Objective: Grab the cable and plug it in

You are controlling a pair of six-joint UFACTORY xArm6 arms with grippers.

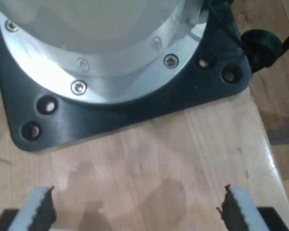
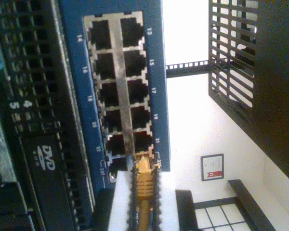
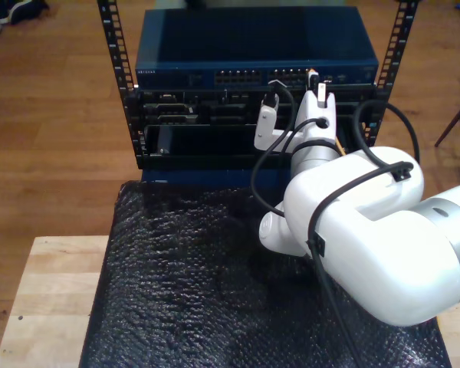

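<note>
Orange-yellow cable (image 2: pixel 143 192) sits pinched between the white pads (image 2: pixel 119 202) of my second gripper (image 2: pixel 143 204), its clear plug (image 2: pixel 145 166) at the mouth of a port in the last pair of the blue network switch (image 2: pixel 156 96), beside the printed number 21. Ahead of the jaws runs the double column of empty ports. In the exterior view the same gripper (image 3: pixel 316 86) reaches up to the switch (image 3: pixel 253 54) in the black rack (image 3: pixel 123 100). My first gripper (image 1: pixel 137 211) hangs released, serrated fingers (image 1: pixel 41 209) spread wide above a bare wooden tabletop (image 1: pixel 149 163), with a black base plate (image 1: pixel 135 103) and a silver arm flange (image 1: pixel 101 43) just beyond them.
</note>
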